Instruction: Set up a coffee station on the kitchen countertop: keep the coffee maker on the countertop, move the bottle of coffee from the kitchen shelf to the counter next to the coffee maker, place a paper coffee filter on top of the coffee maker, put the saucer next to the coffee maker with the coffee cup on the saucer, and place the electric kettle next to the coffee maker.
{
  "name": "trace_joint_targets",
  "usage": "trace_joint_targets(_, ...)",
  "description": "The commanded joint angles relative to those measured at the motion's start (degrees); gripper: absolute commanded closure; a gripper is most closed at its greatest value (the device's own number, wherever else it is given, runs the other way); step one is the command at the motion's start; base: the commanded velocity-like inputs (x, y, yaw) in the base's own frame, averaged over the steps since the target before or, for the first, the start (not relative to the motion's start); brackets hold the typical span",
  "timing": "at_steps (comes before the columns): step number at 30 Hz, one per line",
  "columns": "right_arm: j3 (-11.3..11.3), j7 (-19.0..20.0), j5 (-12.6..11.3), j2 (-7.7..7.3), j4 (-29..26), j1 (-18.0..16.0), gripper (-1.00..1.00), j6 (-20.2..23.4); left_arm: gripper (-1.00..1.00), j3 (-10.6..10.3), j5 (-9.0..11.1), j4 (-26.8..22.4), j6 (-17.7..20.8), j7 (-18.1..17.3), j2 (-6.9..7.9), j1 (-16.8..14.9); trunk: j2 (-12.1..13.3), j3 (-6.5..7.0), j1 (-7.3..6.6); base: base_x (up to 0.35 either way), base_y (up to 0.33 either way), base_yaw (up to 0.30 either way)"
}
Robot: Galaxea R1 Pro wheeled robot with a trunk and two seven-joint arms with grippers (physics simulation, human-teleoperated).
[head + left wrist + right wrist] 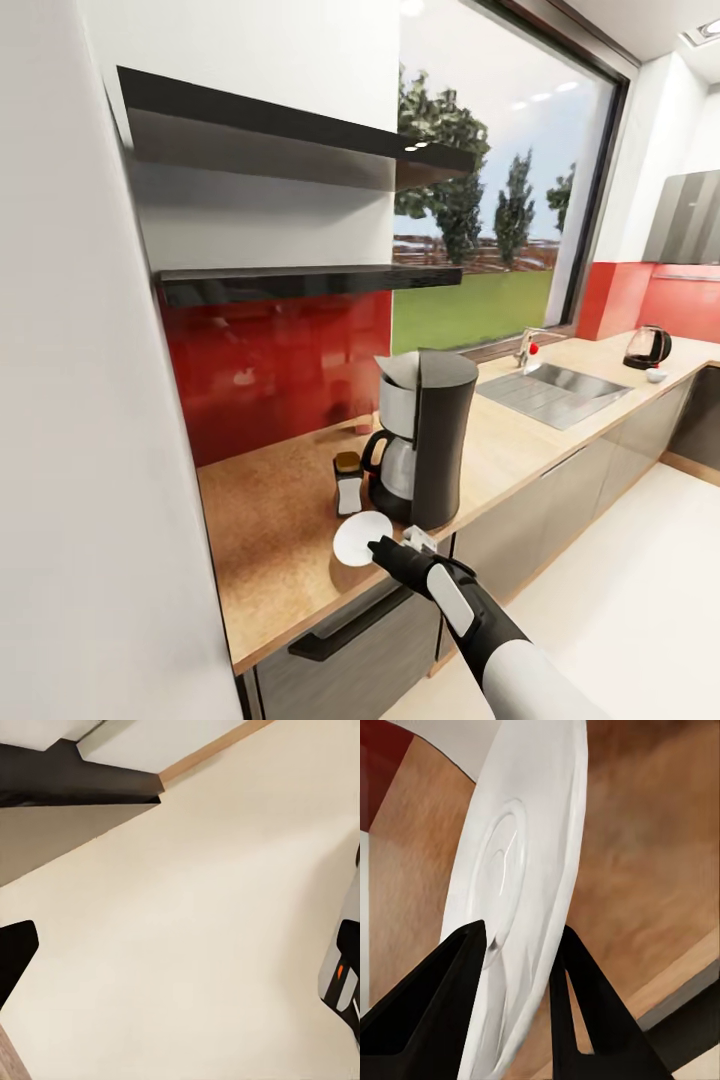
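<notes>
Just in front of the one tall dark grey coffee maker (428, 432) on the light beige wood-grain countertop (270, 520), the right gripper (388, 549) is clamped on the rim of a single round white saucer (358, 536). One squat brown-capped bottle of coffee (348, 482) stands just beside the machine, and one clear glass electric kettle (647, 347) sits well apart past the steel sink (552, 391). Whether the left gripper's jaws are apart cannot be told.

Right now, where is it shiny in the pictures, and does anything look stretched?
Head view: small ceiling-light spots glint on the upper black shelf, the red wall panel shows pale reflections, and the window frame leans, stretched by the wide lens. Right wrist view: the saucer looms huge and soft-edged between the dark fingers.
</notes>
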Motion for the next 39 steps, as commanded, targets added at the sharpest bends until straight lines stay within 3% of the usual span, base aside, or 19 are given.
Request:
trace_joint_targets(1, 0.0, -0.2, -0.2, 0.0, 0.0, 0.0, 1.0, 0.2, -1.0, 0.4, 0.0, -0.1, 0.3, 0.1, -0.02, 0.0, 0.0, -0.02, 0.03, 0.045, 0.025, 0.0)
trace_joint_targets(39, -0.1, -1.3, -0.5, 0.0, 1.5, 0.0, 1.0, 0.2, -1.0, 0.4, 0.0, -0.1, 0.4, 0.0, -0.01, 0.0, 0.0, -0.02, 0.03, 0.024, 0.001, 0.0)
